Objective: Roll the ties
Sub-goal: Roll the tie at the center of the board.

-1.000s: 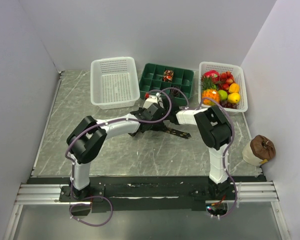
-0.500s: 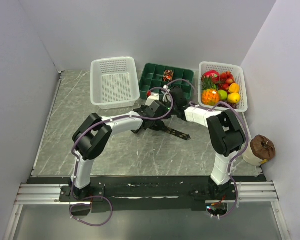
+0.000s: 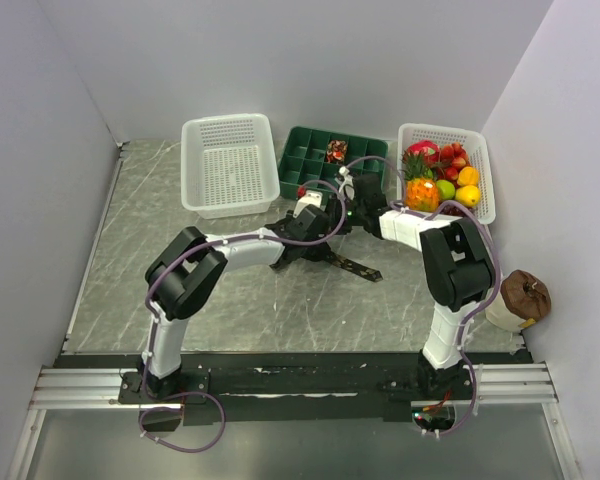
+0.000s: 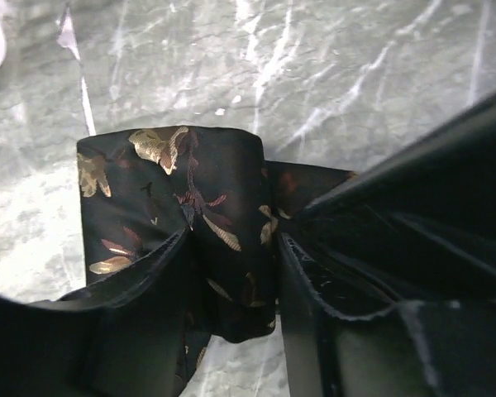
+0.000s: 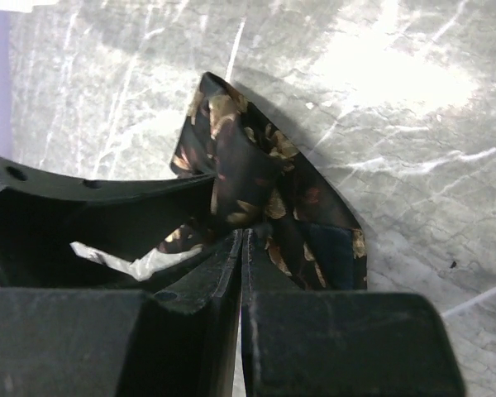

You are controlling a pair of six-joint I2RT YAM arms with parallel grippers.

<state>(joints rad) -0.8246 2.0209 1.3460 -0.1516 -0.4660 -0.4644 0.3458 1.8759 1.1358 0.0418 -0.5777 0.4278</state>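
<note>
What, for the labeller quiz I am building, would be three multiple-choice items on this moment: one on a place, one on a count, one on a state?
1. Where does the green tray stand?
A. Between the two white baskets
B. By the arm bases
C. Inside a basket

2. How many white baskets are in view?
A. One
B. Two
C. Four

3. How does the right gripper stand?
A. Wide open over the fruit
B. Shut on nothing
C. Shut on a purple cable

Key:
1 A: the top view shows the tray between the empty basket and the fruit basket.
2 B: only those two show.
3 B: the right wrist view shows its jaws together, with nothing between them.
</note>
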